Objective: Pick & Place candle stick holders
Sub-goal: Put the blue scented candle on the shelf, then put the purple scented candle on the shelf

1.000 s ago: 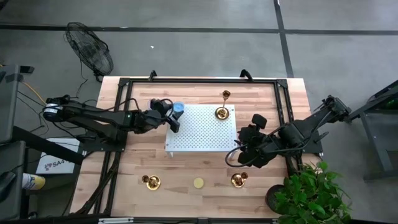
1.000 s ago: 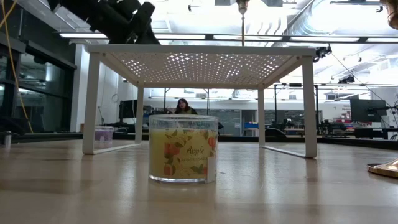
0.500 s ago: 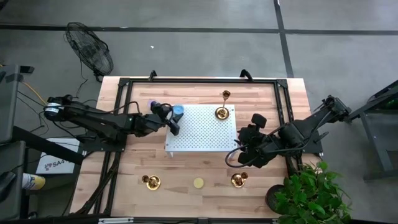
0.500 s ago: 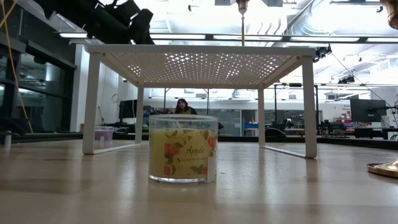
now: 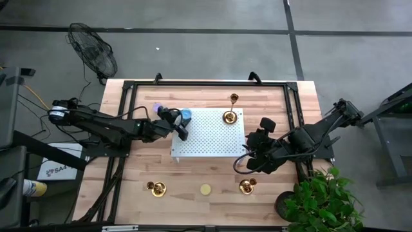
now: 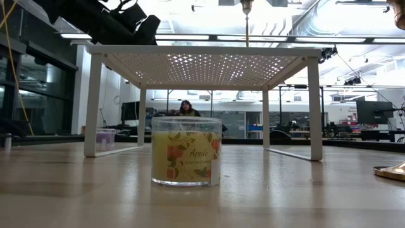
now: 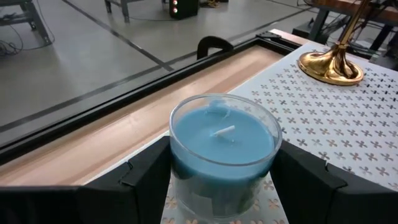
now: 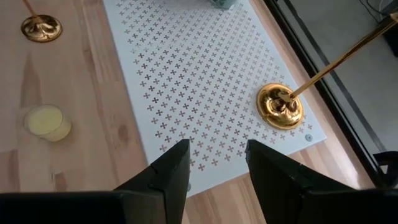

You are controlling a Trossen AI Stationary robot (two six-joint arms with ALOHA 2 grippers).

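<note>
Though hidden low, left tool (image 7: 217,180) flanks blue candle (image 7: 222,149)

blue candle (image 7: 222,142) on white perforated shelf (image 5: 209,138), yellow candle (image 6: 186,151)

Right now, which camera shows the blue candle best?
The left wrist view: the blue candle fills the frame, wick and glass clear, between the left gripper's fingers. The high view shows it as a small blue dot on the white rack's corner; the other views miss it.

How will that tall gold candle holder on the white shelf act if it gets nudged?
The candle holder would probably tip rather than slide: its stem is long and thin above a small round base. Its polished metal likely makes it slippery to grip.
</note>
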